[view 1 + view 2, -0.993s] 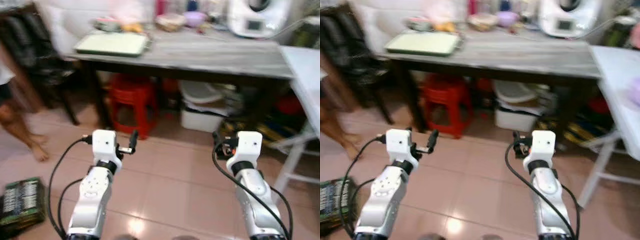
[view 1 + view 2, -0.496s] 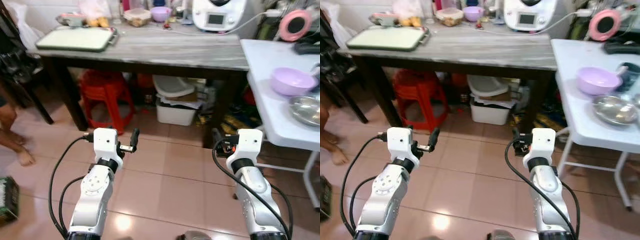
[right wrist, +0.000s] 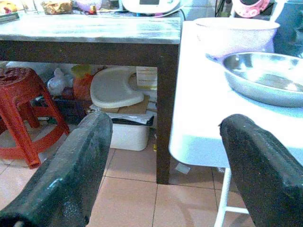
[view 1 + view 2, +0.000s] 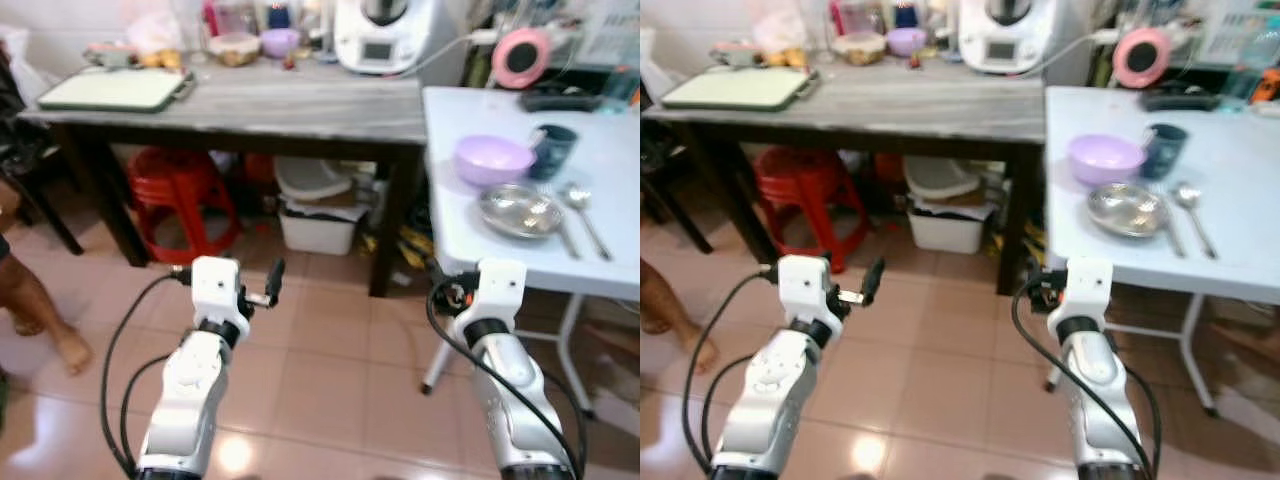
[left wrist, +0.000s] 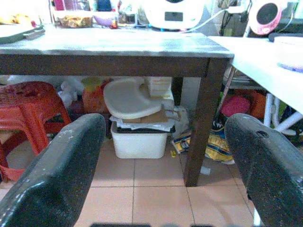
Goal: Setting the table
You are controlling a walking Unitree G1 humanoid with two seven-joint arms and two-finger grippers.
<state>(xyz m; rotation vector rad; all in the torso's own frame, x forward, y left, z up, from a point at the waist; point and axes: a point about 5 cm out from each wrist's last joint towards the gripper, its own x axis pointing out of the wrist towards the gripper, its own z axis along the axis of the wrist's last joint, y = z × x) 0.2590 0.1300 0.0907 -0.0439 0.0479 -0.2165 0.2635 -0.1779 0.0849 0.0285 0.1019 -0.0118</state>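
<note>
The robot stands on the tiled floor facing two tables, both arms raised in front of its chest and nothing in either of them. The left gripper [image 5: 156, 170] has its two black fingers spread wide with only air between, and the right gripper [image 3: 163, 165] shows the same wide, empty gap, a ready posture for a pick that has not begun. The tableware sits on the white table [image 4: 600, 250] ahead to the right: a purple bowl [image 4: 492, 158], a steel bowl [image 4: 520, 210] just in front of it, a dark cup [image 4: 552, 150] beside the purple bowl, and a spoon [image 4: 578, 205] lying next to the steel bowl, all bunched near the table's near corner rather than laid out as a place setting. That clustering suggests the setting proper is barely under way. The right wrist view looks straight at the table edge with the steel bowl just above it, so the right arm seems the natural one to reach first. The dark wooden table [image 4: 250, 100], with its tray [image 4: 110, 88] and kitchen appliance [image 4: 378, 35], stands to the left.
</note>
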